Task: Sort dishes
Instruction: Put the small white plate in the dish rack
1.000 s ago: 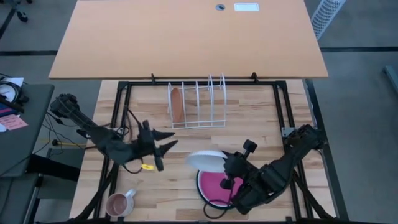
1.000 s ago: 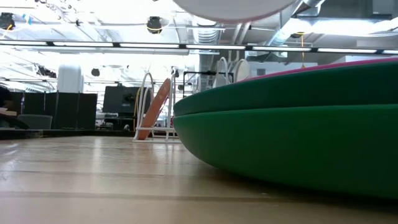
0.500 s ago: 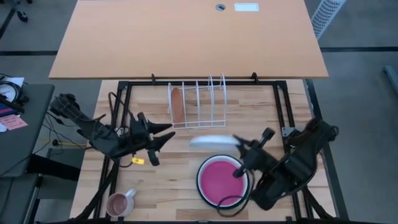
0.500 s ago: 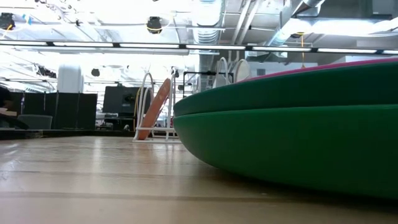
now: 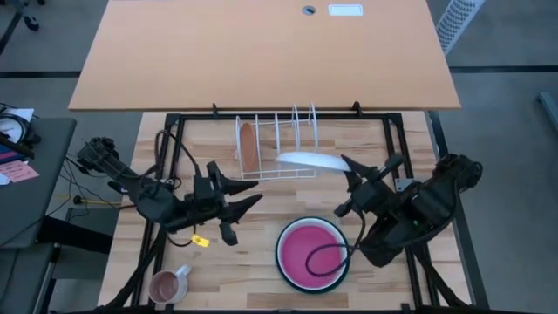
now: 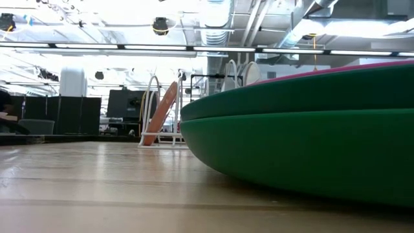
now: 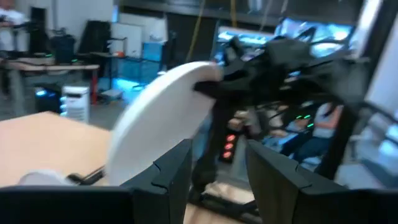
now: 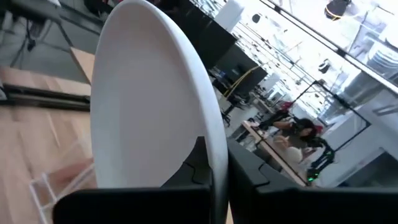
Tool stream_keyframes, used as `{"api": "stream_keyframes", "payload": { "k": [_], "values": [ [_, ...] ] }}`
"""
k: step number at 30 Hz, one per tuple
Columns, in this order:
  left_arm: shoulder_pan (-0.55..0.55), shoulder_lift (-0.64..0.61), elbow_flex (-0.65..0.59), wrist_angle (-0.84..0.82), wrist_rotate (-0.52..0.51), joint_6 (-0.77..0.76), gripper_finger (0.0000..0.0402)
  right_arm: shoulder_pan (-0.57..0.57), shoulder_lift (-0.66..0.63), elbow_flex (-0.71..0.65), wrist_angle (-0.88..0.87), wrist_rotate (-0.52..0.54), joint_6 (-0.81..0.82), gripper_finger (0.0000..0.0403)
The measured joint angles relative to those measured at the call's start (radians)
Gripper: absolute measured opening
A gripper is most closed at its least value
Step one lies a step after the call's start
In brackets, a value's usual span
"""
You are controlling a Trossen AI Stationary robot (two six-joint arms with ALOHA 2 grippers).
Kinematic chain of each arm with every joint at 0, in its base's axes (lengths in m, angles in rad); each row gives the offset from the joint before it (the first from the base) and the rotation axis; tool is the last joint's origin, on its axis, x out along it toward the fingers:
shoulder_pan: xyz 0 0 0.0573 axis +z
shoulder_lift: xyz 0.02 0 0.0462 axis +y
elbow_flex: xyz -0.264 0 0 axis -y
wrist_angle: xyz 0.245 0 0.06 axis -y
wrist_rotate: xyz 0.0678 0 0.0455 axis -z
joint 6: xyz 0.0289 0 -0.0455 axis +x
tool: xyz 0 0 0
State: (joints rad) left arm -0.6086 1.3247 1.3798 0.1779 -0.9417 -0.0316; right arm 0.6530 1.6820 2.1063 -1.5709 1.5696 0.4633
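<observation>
A white plate (image 5: 307, 160) hangs tilted nearly on edge just in front of the white wire rack (image 5: 288, 131), with my right gripper (image 5: 349, 167) shut on it. The plate fills about a third of the right wrist view (image 8: 149, 106). An orange-brown plate (image 5: 248, 146) stands on edge in the rack's leftmost slot. A magenta plate (image 5: 311, 251) lies in a dark green plate (image 6: 304, 142) near the table's front edge. My left gripper (image 5: 251, 194) stands open in the air left of the white plate, nothing between its fingers (image 7: 174, 177). My right gripper pinches the white plate's rim (image 8: 214, 140) between its two fingers, at the edge that faces the table's right. The fingers come level from the right. The plate is lifted clear of the table and stands tilted, close to on edge.
A small pink mug (image 5: 167, 285) stands at the near left corner. A large orange tabletop (image 5: 261, 52) lies beyond the rack. The rack's slots to the right of the orange-brown plate hold nothing. Bare wood lies between the rack and the stacked plates.
My right gripper has lifted the white plate from above the magenta plate and carried it toward the far edge, up to the rack, turning it from flat to nearly on edge. My left gripper has risen and drifted a little toward the right, still open.
</observation>
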Motion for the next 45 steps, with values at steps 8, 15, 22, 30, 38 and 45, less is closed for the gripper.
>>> {"api": "stream_keyframes", "payload": {
  "k": [8, 15, 22, 30, 38, 45],
  "values": [
    [0.024, -0.004, 0.048, 0.002, 0.070, 0.011, 0.0143, -0.075, -0.119, 0.000, 0.000, 0.000, -0.279, 0.0020],
    [0.080, 0.005, 0.048, -0.010, 0.108, -0.025, 0.0143, -0.255, -0.282, 0.002, -0.002, -0.190, -0.314, 0.0020],
    [0.134, 0.004, 0.041, -0.042, 0.180, -0.091, 0.0143, -0.371, -0.400, 0.001, -0.002, -0.513, -0.238, 0.0020],
    [0.140, 0.004, 0.041, -0.193, 0.180, -0.165, 0.0143, -0.158, -0.550, -0.304, 0.016, -0.497, 0.037, 0.0020],
    [0.137, 0.004, 0.040, -0.298, 0.180, -0.216, 0.0143, 0.037, -0.684, -0.881, 0.269, -0.252, 0.301, 0.0021],
    [0.137, 0.004, 0.040, -0.347, 0.177, -0.217, 0.0143, 0.180, -0.692, -1.204, 0.543, -0.058, 0.433, 0.0021]
  ]
}}
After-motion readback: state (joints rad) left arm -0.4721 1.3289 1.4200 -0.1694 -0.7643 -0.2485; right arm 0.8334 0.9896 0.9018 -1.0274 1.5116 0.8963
